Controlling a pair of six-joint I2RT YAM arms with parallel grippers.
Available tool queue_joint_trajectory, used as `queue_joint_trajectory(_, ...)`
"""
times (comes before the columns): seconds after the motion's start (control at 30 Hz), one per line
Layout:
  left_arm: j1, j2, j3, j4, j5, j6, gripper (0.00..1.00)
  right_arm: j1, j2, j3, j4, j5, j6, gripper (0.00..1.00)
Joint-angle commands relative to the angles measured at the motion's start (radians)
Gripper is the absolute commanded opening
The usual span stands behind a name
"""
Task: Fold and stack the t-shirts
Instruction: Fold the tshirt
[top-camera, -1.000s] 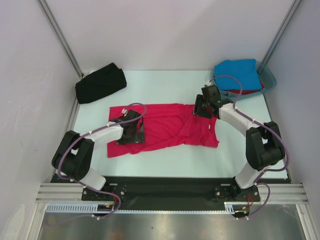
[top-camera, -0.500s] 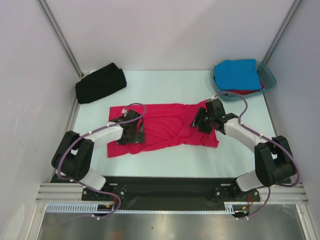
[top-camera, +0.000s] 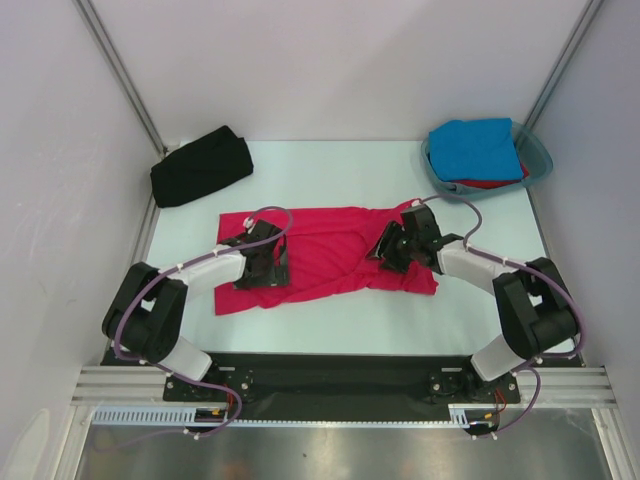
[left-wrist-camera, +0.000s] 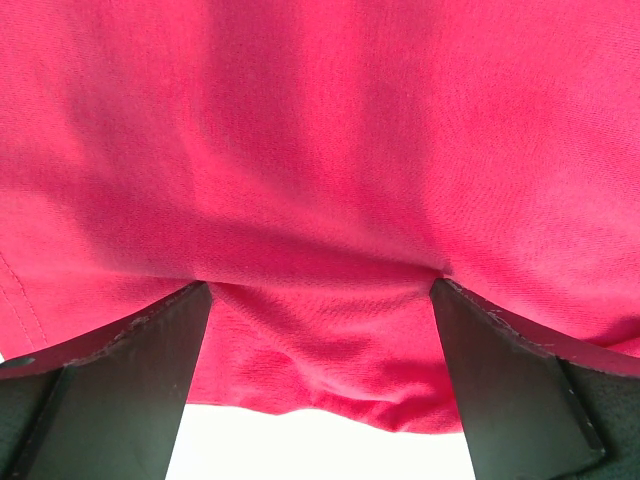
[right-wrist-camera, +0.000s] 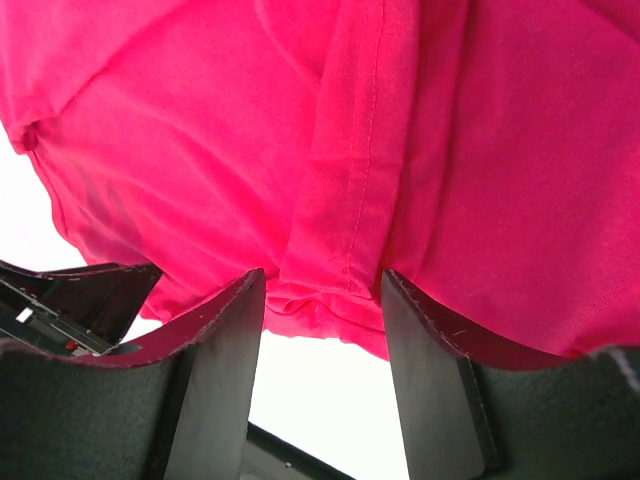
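The left pincer, spread wide, and right pincer, half-parted around a bunched seam, press on 1 crimson-pink t-shirt mid-bench. Behind it: 1 black t-shirt; 1 blue t-shirt atop 1 red t-shirt in a teal tub. White walls enclose the bench.

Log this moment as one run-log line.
stage: folding crimson-pink shirt | left gripper: open, on cloth | right gripper: fold bunched between fingers | black shirt: folded, far left

No text, brand, number or sign can be read in any view. The crimson-pink t-shirt shows plain cloth only.
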Motion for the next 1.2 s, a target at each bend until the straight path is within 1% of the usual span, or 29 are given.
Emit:
queue_joint_trajectory(0.0,-0.002,0.002,-0.024,0.040,-0.001,0.000,1.00,0.011,0.021,0.004,0.051,-0.020,0.024,0.55)
queue_joint_trajectory(0.13,0.000,0.008,-0.024,0.042,-0.001,0.003,1.00,0.019,0.021,0.004,0.057,-0.019,0.024,0.53)
queue_joint_trajectory(0.2,-0.002,0.009,-0.027,0.046,0.001,0.003,1.00,0.020,0.029,0.009,0.056,-0.022,0.021,0.48)
queue_joint_trajectory(0.23,0.000,0.012,-0.029,0.046,0.001,0.003,1.00,0.019,0.038,0.009,0.057,-0.026,0.022,0.43)
queue_joint_trajectory(0.33,-0.002,0.016,-0.029,0.046,0.001,0.005,1.00,0.022,0.051,0.010,0.065,-0.043,0.030,0.36)
queue_joint_trajectory(0.4,0.000,0.012,-0.030,0.046,0.001,0.005,1.00,0.028,0.055,0.010,0.070,-0.045,0.033,0.33)
queue_joint_trajectory(0.43,0.000,0.012,-0.030,0.046,-0.001,0.003,1.00,0.028,0.055,0.009,0.074,-0.046,0.032,0.26)
queue_joint_trajectory(0.5,0.000,0.012,-0.030,0.046,-0.001,0.005,1.00,0.032,0.057,0.013,0.085,-0.048,0.027,0.18)
queue_joint_trajectory(0.53,-0.002,0.016,-0.030,0.048,0.001,0.006,1.00,0.032,0.066,0.023,0.093,-0.052,0.027,0.12)
queue_joint_trajectory(0.63,-0.002,0.019,-0.030,0.049,0.002,0.005,1.00,0.032,0.081,0.047,0.111,-0.072,0.021,0.04)
queue_joint_trajectory(0.67,-0.002,0.019,-0.030,0.048,0.001,0.006,1.00,0.034,0.087,0.056,0.120,-0.077,0.021,0.02)
queue_joint_trajectory(0.73,0.000,0.017,-0.032,0.048,-0.002,0.005,1.00,0.034,0.103,0.078,0.129,-0.081,0.009,0.01)
queue_joint_trajectory(0.87,-0.002,0.020,-0.030,0.046,-0.006,0.006,1.00,0.031,0.142,0.176,0.111,-0.083,-0.025,0.00)
queue_joint_trajectory(1.1,0.000,0.035,-0.029,0.046,-0.007,0.012,1.00,0.020,0.271,0.309,0.108,-0.120,-0.076,0.01)
queue_joint_trajectory(1.17,0.000,0.037,-0.030,0.048,-0.009,0.015,1.00,0.017,0.311,0.334,0.094,-0.131,-0.084,0.15)
